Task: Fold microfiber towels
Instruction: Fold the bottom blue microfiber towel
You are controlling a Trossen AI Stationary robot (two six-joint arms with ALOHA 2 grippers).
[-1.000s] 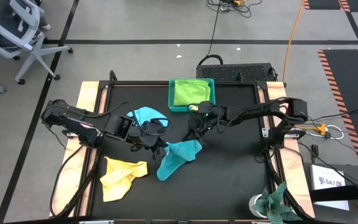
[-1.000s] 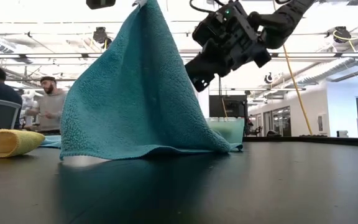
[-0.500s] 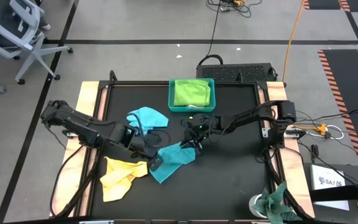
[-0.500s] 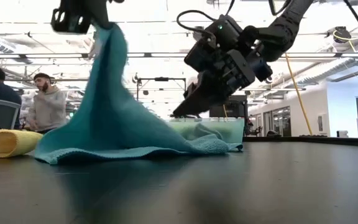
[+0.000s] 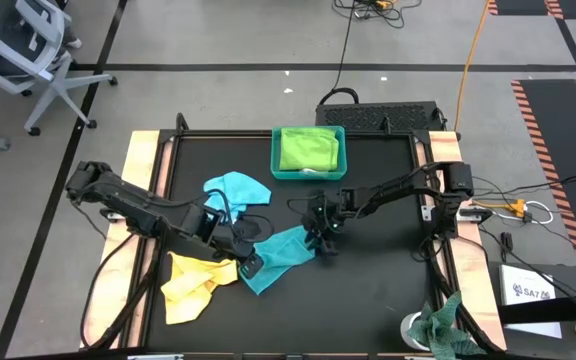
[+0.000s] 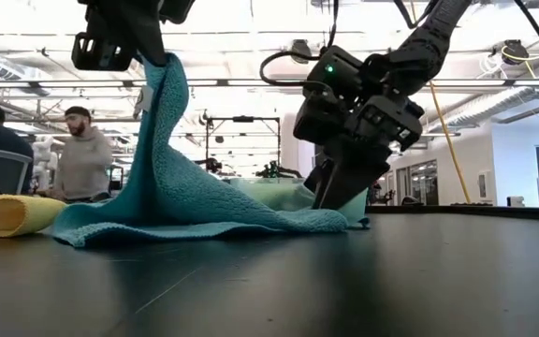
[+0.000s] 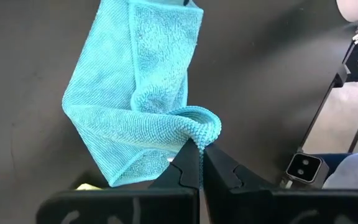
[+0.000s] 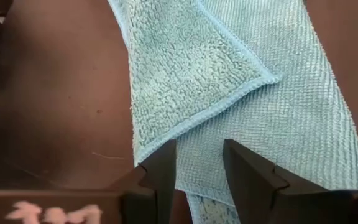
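A turquoise microfiber towel [image 5: 286,248] lies in the middle of the table, its left part drawn up in a peak [image 6: 162,103] to my left gripper [image 7: 201,144], which is shut on it. My right gripper [image 8: 197,152] is open. It stands low over the towel's right end [image 6: 335,217], fingers slanting down, with a double-layered edge below the gap. A light blue towel [image 5: 236,188] lies behind, a yellow one [image 5: 193,285] at the near left, and a lime green one [image 5: 308,148] in the teal tray [image 5: 276,152]. My left gripper pinches a bunched fold of the turquoise towel [image 7: 199,127] between its two fingertips, coming slanting from above. That part hangs lifted below the fingers, slack, while the rest of the towel lies spread on the table [image 6: 204,225]. My right gripper's fingers [image 8: 161,163] are close over the towel's edge; whether they touch it I cannot tell.
The teal tray stands at the far middle. A mottled green-and-white rag [image 5: 446,325] hangs at the near right corner. Bare black tabletop [image 5: 378,290] lies to the near right. People [image 6: 80,159] stand in the room beyond the table.
My left gripper has come down and toward the near edge with the towel's held part, so the tall peak has sunk and leans left, with more cloth lying flat. My right gripper has come down toward the towel's right end and tipped more steeply.
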